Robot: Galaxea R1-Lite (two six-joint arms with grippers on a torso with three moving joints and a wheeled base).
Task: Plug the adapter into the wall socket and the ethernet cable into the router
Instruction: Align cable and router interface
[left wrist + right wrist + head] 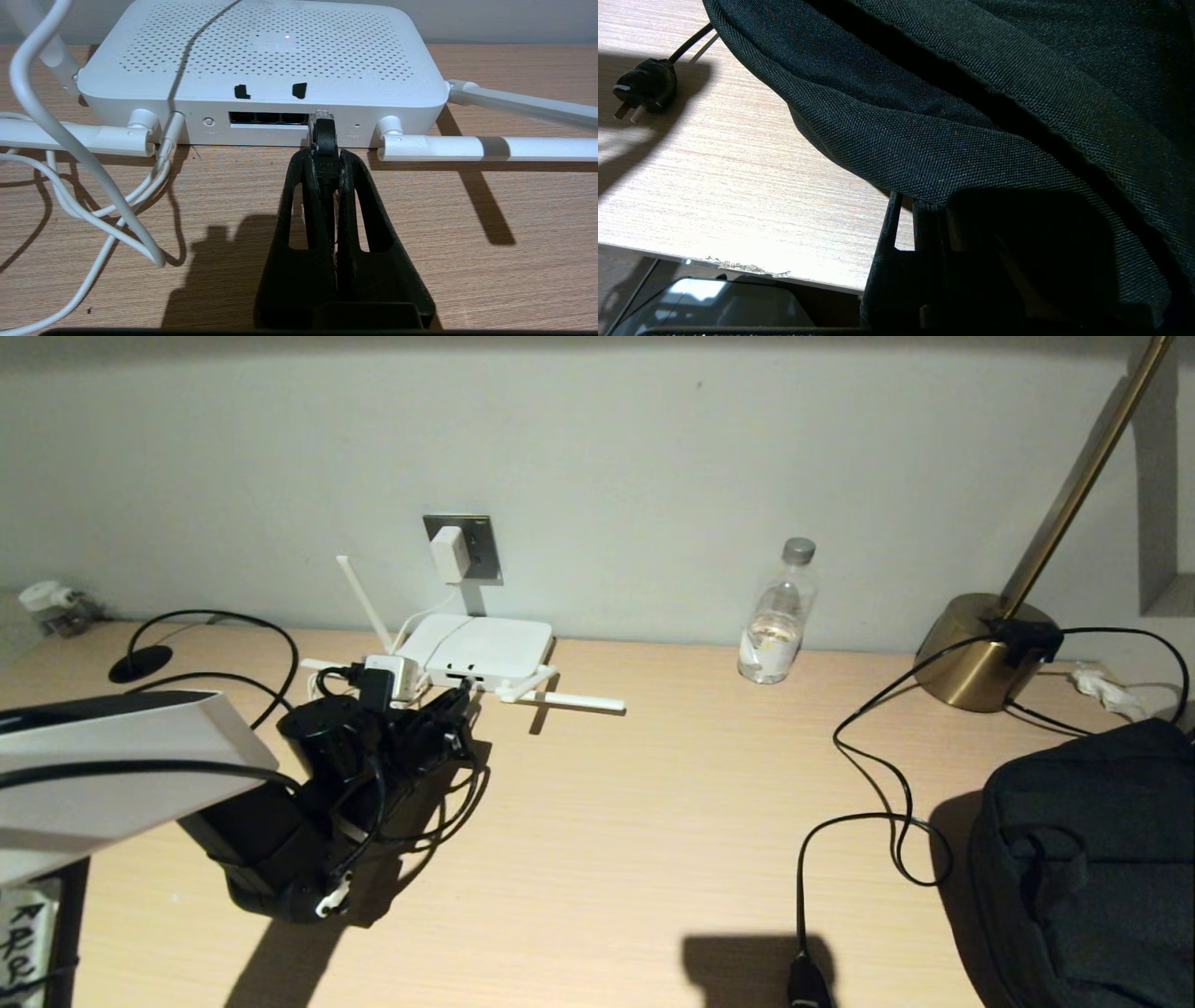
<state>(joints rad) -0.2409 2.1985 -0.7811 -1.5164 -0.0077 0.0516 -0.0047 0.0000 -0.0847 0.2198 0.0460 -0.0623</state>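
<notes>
The white adapter (449,553) sits plugged into the grey wall socket (481,537). Below it, the white router (481,647) lies on the desk with its dark ports (266,117) facing me. My left gripper (323,156) is shut on the black boot of the ethernet cable (323,140). The cable's clear plug tip (321,115) is at the rightmost port opening; how deep it sits I cannot tell. In the head view the left gripper (457,705) is right at the router's front edge. My right gripper (938,214) rests shut at the desk's near edge, its tips tucked under a black bag.
A water bottle (778,614), a brass lamp base (980,653) and the black bag (1092,859) stand to the right. The lamp's thin black cord (878,784) ends in a loose plug (644,88). White cords (84,196) and router antennas (490,148) lie beside the ports.
</notes>
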